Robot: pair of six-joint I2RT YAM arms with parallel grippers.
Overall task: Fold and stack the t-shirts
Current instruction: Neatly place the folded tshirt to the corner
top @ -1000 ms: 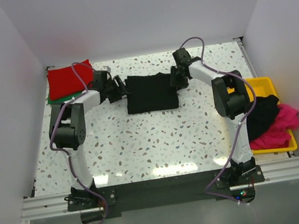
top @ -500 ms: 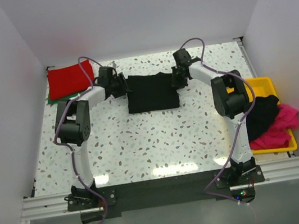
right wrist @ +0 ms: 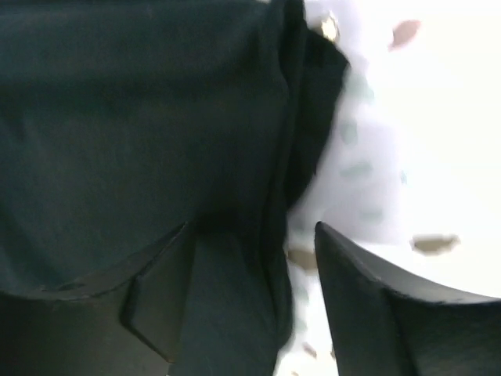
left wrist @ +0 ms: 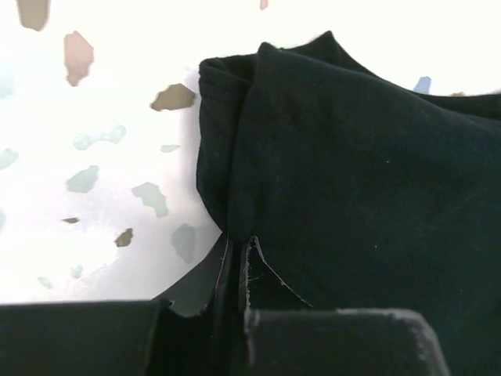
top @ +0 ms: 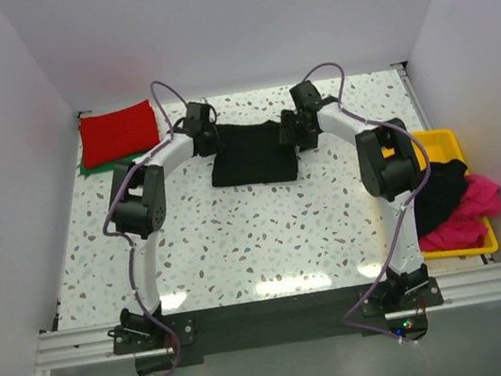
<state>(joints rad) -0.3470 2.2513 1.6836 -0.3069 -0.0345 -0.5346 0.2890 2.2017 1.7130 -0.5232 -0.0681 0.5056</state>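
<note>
A folded black t-shirt point(top: 253, 154) lies at the back middle of the speckled table. My left gripper point(top: 209, 138) is at its far left corner. In the left wrist view that gripper point(left wrist: 239, 249) is shut, with a fold of the black t-shirt point(left wrist: 352, 172) running into its tips. My right gripper point(top: 297, 131) is at the shirt's right edge. Seen from the right wrist, it point(right wrist: 254, 235) stands open astride the edge of the black t-shirt point(right wrist: 141, 117), one finger point(right wrist: 160, 298) over cloth and the other over bare table.
A folded red t-shirt point(top: 118, 131) lies on a green one point(top: 88, 166) at the back left corner. At the right edge a yellow tray point(top: 442, 142) holds a crumpled black shirt point(top: 440, 191) and a pink one point(top: 469, 211).
My left gripper has moved right onto the shirt's far left corner and shut there. My right gripper, nearly shut half a second ago, has opened at the right edge.
</note>
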